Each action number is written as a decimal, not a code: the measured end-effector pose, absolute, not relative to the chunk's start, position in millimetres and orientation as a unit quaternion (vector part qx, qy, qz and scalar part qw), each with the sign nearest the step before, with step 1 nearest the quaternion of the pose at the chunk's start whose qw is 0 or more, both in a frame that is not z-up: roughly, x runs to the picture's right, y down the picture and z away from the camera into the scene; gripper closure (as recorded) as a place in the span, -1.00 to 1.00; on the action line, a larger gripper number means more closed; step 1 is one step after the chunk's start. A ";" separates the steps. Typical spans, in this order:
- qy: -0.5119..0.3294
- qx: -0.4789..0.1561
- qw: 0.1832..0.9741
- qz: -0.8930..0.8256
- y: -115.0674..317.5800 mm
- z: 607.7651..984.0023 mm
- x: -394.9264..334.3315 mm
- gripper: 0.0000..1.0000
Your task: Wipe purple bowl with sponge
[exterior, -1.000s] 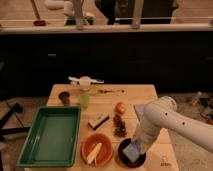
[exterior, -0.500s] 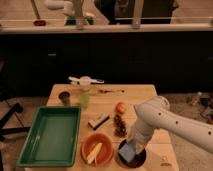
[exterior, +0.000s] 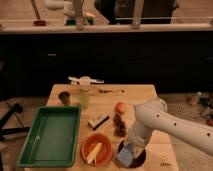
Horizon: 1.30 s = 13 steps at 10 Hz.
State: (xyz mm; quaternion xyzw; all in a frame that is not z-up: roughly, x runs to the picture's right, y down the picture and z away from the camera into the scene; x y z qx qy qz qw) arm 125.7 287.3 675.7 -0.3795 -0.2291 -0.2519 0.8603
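At the table's near right edge, the gripper is clamped tight on the sponge, holding it over the purple bowl's left rim. Just left sits the orange bowl, then the green tray. Farther back lies an apple.

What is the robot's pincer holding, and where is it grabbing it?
The pincer is shut on the sponge, gripping its top end, over the purple bowl's left rim.

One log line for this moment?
stage: wiping | gripper: shut on sponge, over purple bowl | sponge: over bowl's left rim | orange bowl: left of it
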 end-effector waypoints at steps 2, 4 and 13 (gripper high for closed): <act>-0.224 -0.393 0.857 -0.248 296.3 675.8 140.9 1.00; -0.212 -0.400 0.858 -0.243 298.3 678.8 156.7 1.00; -0.198 -0.385 0.868 -0.243 275.6 692.4 145.6 1.00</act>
